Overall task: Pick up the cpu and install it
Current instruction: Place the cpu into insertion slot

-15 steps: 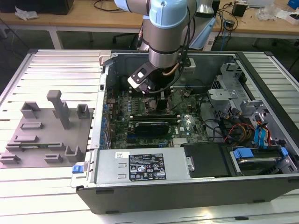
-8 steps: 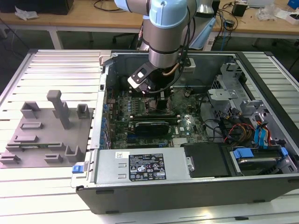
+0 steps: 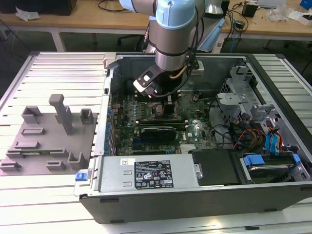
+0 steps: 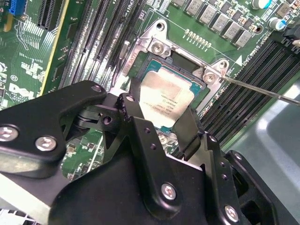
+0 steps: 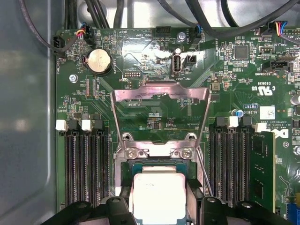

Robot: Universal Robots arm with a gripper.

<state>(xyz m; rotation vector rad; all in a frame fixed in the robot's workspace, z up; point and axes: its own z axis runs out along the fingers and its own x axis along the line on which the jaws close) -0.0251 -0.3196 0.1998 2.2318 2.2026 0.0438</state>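
Observation:
The cpu, a small square chip with a pale silver top, sits level over the open socket on the green motherboard. My gripper reaches down inside the computer case from above. Its two black fingers press against opposite edges of the chip. The socket's metal load plate stands swung open beyond the chip, and the thin retention lever sticks out to one side. In the exterior view my gripper hangs low over the middle of the board under the arm's wrist.
Rows of black memory slots flank the socket, one holding a module. A long black expansion card, a power supply and drive cages crowd the case. A grey plastic plate with upright blocks lies at the exterior view's left.

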